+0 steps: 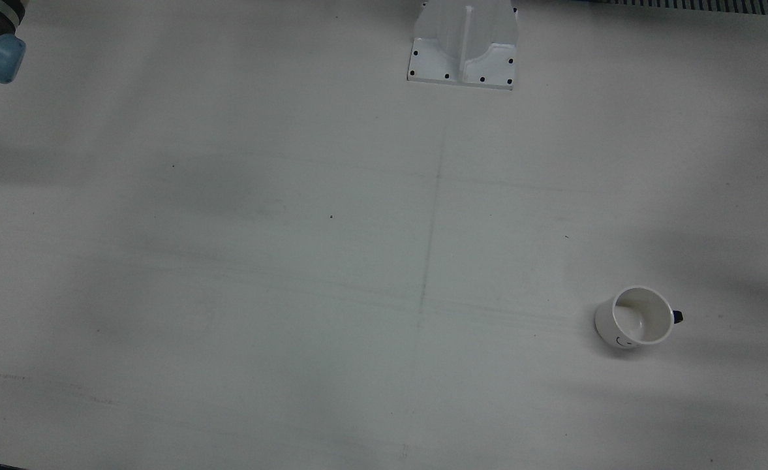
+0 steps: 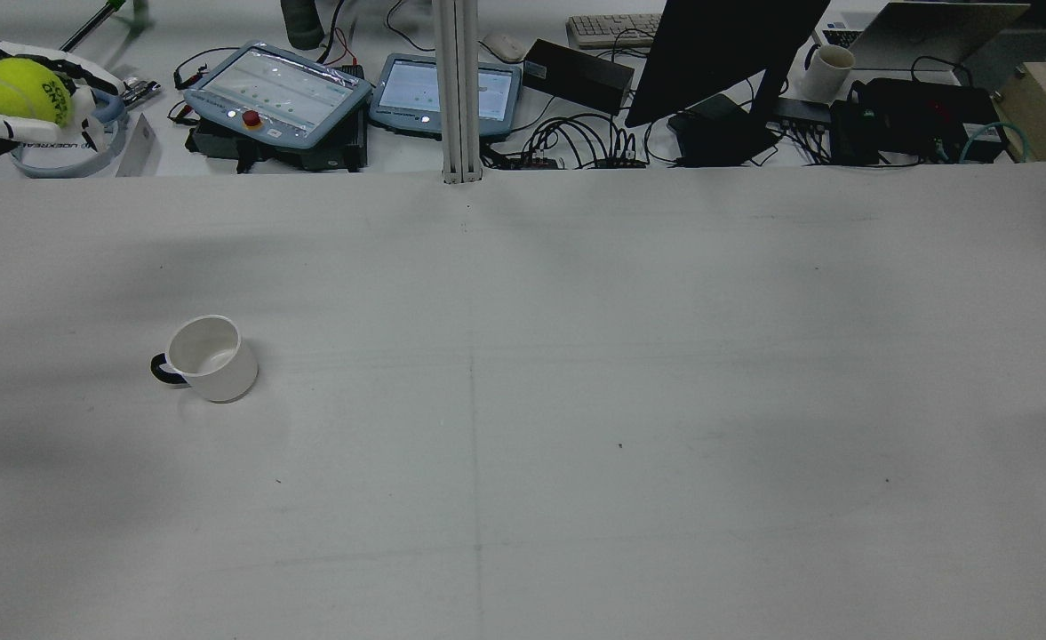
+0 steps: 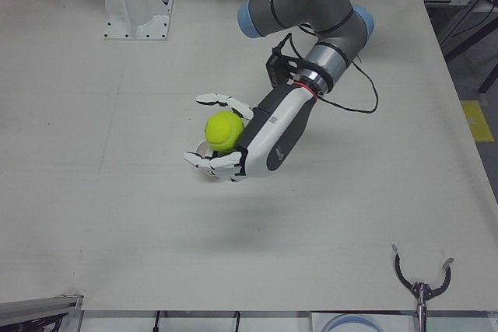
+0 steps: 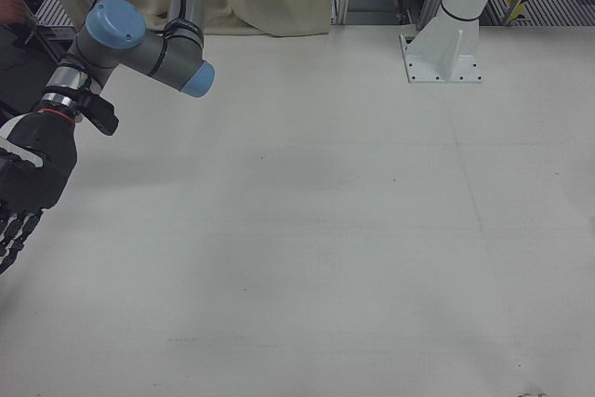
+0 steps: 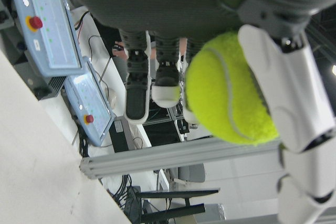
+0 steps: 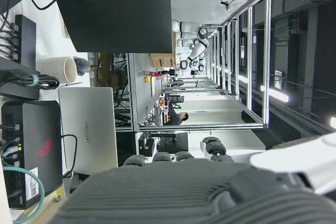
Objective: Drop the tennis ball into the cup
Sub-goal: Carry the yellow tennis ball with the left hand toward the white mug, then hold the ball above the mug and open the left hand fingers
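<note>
Holding the tennis ball (image 3: 224, 131) in our left hand (image 3: 233, 145), fingers curled around it, we hover above the table (image 3: 117, 207). Our cup (image 2: 212, 358) stands upright on the table's left half, apart from the hand. Our right hand (image 4: 23, 188) hangs empty, fingers extended.

A robot arm (image 4: 139, 44) reaches in from upper left over a white table (image 4: 325, 230). Its dark right hand (image 4: 23, 188) hangs at the left edge, fingers pointing down.
</note>
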Robot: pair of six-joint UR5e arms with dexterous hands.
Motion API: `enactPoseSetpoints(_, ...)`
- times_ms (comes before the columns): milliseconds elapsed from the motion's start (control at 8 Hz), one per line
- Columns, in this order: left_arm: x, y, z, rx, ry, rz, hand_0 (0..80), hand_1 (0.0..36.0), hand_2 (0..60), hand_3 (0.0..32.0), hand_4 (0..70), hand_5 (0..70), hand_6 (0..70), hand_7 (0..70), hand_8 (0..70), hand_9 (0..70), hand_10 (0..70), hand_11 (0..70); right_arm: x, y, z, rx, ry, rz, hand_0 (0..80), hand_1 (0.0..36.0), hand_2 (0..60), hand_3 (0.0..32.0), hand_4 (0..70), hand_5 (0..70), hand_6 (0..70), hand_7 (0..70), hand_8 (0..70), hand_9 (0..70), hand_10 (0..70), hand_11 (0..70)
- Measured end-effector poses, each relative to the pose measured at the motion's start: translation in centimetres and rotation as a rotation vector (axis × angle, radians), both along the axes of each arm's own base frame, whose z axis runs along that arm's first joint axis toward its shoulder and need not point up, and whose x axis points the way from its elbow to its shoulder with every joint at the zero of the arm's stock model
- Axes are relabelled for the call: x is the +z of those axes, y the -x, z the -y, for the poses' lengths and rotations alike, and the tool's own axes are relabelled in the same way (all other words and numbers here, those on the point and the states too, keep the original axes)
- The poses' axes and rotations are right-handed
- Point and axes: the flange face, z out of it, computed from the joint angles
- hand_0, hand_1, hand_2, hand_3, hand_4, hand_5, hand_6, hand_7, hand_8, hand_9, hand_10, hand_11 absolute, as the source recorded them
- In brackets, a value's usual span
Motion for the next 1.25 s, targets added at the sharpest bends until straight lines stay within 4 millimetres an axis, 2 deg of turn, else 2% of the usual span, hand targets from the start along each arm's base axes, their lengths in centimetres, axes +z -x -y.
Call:
enactPoseSetpoints(125,0.2,-3.0,-1.2,0.055,-0.016,-0.005,43.1,6.1,30.1,0.0,47.0,16.6,70.0,70.0,56.8,70.0,32.2,45.5,0.0,0.0,0.0,0.000,0.000,0.000,0.0,0.0,0.0,0.0,0.0,0.0,0.0,0.0,0.0,0.0,0.0,0.0)
enactPoseSetpoints(250,0.6,-5.1,-2.3,0.095,-0.021,-0.005,42.8,4.7,34.0,0.0,46.1,21.1,70.0,70.0,57.9,70.0,32.0,45.3,0.0,0.0,0.0,0.000,0.000,0.000,0.0,0.0,0.0,0.0,0.0,0.0,0.0,0.0,0.0,0.0,0.0,0.0)
enactPoseSetpoints(375,1.4,-7.4,-3.3,0.137,-0.022,-0.002,43.3,6.4,30.4,0.0,45.6,16.5,70.0,70.0,56.8,70.0,31.2,44.2,0.0,0.0,0.0,0.000,0.001,0.000,0.0,0.0,0.0,0.0,0.0,0.0,0.0,0.0,0.0,0.0,0.0,0.0)
enactPoseSetpoints(500,2.1,-9.5,-4.4,0.175,-0.019,0.005,42.9,6.5,33.7,0.0,44.4,17.8,70.0,70.0,55.7,70.0,29.1,41.6,0.1,0.0,0.0,0.000,0.001,0.000,0.0,0.0,0.0,0.0,0.0,0.0,0.0,0.0,0.0,0.0,0.0,0.0)
enactPoseSetpoints(625,2.7,-10.8,-5.0,0.194,-0.021,0.014,40.6,7.3,36.7,0.0,40.1,15.2,70.0,70.0,48.1,66.7,18.5,26.4,0.1,0.0,0.0,0.000,0.001,0.000,0.0,0.0,0.0,0.0,0.0,0.0,0.0,0.0,0.0,0.0,0.0,0.0)
enactPoseSetpoints(750,3.0,-11.4,-5.4,0.203,-0.023,0.023,42.7,9.8,28.9,0.0,32.6,10.2,53.0,70.0,28.8,42.2,7.3,10.7,0.1,0.0,0.0,0.000,0.002,0.000,0.0,0.0,0.0,0.0,0.0,0.0,0.0,0.0,0.0,0.0,0.0,0.0)
enactPoseSetpoints(875,3.2,-11.7,-5.5,0.204,-0.025,0.027,44.1,12.0,26.5,0.0,27.9,7.4,38.3,57.4,18.7,29.2,3.4,5.4,0.1,0.0,0.0,0.000,0.002,0.000,0.0,0.0,0.0,0.0,0.0,0.0,0.0,0.0,0.0,0.0,0.0,0.0)
enactPoseSetpoints(1000,3.5,-11.7,-5.6,0.204,-0.025,0.029,45.9,14.6,25.1,0.0,23.4,5.7,25.7,40.3,8.3,14.8,0.9,2.2,0.1,0.0,0.0,0.000,0.002,0.000,0.0,0.0,0.0,0.0,0.0,0.0,0.0,0.0,0.0,0.0,0.0,0.0)
enactPoseSetpoints(1125,3.9,-11.6,-5.8,0.203,-0.025,0.029,47.3,18.1,20.6,0.0,19.8,2.8,8.6,28.2,1.0,4.7,0.0,0.8,0.1,0.0,0.0,0.000,0.002,0.000,0.0,0.0,0.0,0.0,0.0,0.0,0.0,0.0,0.0,0.0,0.0,0.0)
enactPoseSetpoints(1250,4.4,-11.4,-6.0,0.203,-0.025,0.030,47.3,19.0,21.4,0.0,18.4,1.9,4.0,25.4,0.1,3.6,0.0,0.0,0.1,0.0,0.0,0.000,0.002,0.000,0.0,0.0,0.0,0.0,0.0,0.0,0.0,0.0,0.0,0.0,0.0,0.0)
